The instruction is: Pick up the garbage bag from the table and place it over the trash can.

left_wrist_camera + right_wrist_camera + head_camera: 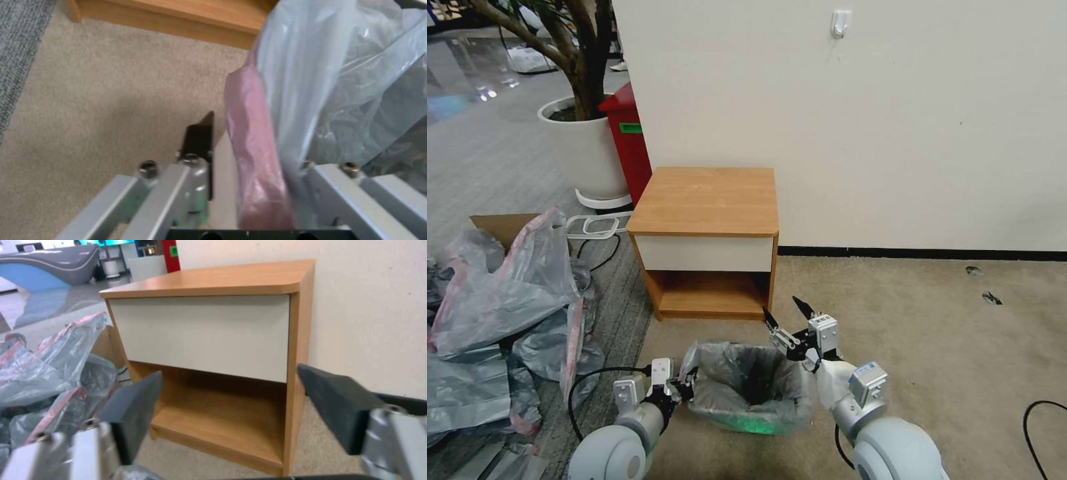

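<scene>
The garbage bag [740, 373], translucent grey film with a pink rim band [256, 156], lies draped over the trash can [740, 421], which stands on the carpet in front of the table [704, 200]. The bag's mouth hangs open inside the can, and the can's wall shows through the film. My left gripper [686, 385] is at the can's left rim, partly open and opening, with the pink band between its fingers; one dark finger [199, 140] shows and the other is behind the film. My right gripper [782, 307] is open with nothing in it, above the can's far right corner, facing the table [200, 336].
A heap of grey-pink bags [500, 300] and a cardboard box [504, 225] lie on the floor to the left. A white plant pot [587, 153] and a red bin [627, 140] stand behind the table by the wall. A black cable [1044, 417] lies at the right.
</scene>
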You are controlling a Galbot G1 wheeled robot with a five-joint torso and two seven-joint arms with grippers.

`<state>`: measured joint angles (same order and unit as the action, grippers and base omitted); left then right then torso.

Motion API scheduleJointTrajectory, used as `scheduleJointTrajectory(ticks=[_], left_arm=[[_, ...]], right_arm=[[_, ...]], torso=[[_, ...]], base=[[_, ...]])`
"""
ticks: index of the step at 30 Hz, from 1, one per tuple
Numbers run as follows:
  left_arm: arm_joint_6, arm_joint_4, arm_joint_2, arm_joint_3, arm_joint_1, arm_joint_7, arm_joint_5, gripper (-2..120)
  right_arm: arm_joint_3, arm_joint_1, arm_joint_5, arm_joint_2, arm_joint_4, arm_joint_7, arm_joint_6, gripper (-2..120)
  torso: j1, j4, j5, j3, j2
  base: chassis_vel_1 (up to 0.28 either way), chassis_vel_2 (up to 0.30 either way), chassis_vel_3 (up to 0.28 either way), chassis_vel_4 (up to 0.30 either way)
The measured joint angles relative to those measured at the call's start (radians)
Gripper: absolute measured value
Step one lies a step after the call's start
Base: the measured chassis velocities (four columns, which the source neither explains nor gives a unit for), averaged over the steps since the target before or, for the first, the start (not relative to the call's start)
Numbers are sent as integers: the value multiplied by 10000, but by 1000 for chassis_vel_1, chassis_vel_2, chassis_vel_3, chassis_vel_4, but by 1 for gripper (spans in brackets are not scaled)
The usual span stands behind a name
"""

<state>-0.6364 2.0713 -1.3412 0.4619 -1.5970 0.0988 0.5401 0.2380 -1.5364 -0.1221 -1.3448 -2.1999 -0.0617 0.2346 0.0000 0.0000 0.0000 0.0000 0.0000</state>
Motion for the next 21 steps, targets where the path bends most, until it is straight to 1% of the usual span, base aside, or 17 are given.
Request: scheduleJointTrajectory(ticks=[2, 3, 4, 5, 6, 7, 8, 9, 13, 14, 16, 17, 18, 19, 21], left_arm=[[20, -16, -11, 0, -18, -3, -9, 36], [33, -23, -22, 0, -28, -3, -12, 37], [33, -23, -22, 0, -28, -3, -12, 37], [59, -26, -39, 0, -42, -2, -16, 45], [71, -25, -50, 2, -52, -3, -17, 48], [83, -22, -54, 6, -66, -3, -18, 51], [92, 13, -55, 15, -79, 4, -21, 58], [92, 13, -55, 15, -79, 4, -21, 58], [128, 126, 28, 55, -51, -43, -21, 74], [128, 126, 28, 55, -51, -43, -21, 74], [193, 172, 110, 91, -28, -210, -24, 86], [200, 228, 145, 97, -32, -285, -24, 89], [200, 228, 145, 97, -32, -285, -24, 89], [202, 304, 180, 102, -48, -360, -25, 92], [167, 414, 217, 102, -69, -440, -26, 94]], right_arm=[[-15, 23, -3, -30, 54, -7, -17, 92], [-17, 31, -4, -35, 73, -8, -26, 96], [-17, 31, -4, -35, 73, -8, -26, 96], [-17, 40, -8, -38, 98, -9, -35, 98], [-17, 47, -12, -38, 110, -10, -37, 99], [-11, 57, -21, -38, 116, -10, -38, 100], [0, 85, -51, -28, 120, -10, -38, 100], [0, 85, -51, -28, 120, -10, -38, 100], [8, 153, -88, 5, 120, -11, -38, 100], [8, 153, -88, 5, 120, -11, -38, 100], [-3, 161, -83, 13, 122, -17, -44, 100], [-11, 157, -77, 11, 122, -20, -62, 100], [-11, 157, -77, 11, 122, -20, -62, 100], [-23, 148, -71, 5, 122, -22, -93, 100], [-45, 140, -46, 2, 122, -38, -162, 100]], torso=[[0, 0, 1, 0, 0], [0, 0, 0, 0, 0], [0, 0, 0, 0, 0], [0, 0, 0, 0, 0], [0, 0, 0, 0, 0], [0, 0, 0, 0, 0], [0, 0, 0, 0, 0], [0, 0, 0, 0, 0], [0, 0, 0, 0, 0], [0, 0, 0, 0, 0], [0, 0, -1, 0, 0], [0, 0, 0, 0, -1], [0, 0, 0, 0, -1], [0, 0, 0, 0, 0], [0, 0, 0, 0, 0]], base=[[0, 0, 0, 0], [0, 0, 0, 0], [0, 0, 0, 0], [0, 0, 0, 0], [0, 0, 0, 0], [0, 0, 0, 0], [0, 0, 0, 0], [0, 0, 0, 0], [0, 0, 0, 0], [0, 0, 0, 0], [0, 0, 0, 0], [0, 0, 0, 0], [0, 0, 0, 0], [0, 0, 0, 0], [0, 0, 0, 0]])
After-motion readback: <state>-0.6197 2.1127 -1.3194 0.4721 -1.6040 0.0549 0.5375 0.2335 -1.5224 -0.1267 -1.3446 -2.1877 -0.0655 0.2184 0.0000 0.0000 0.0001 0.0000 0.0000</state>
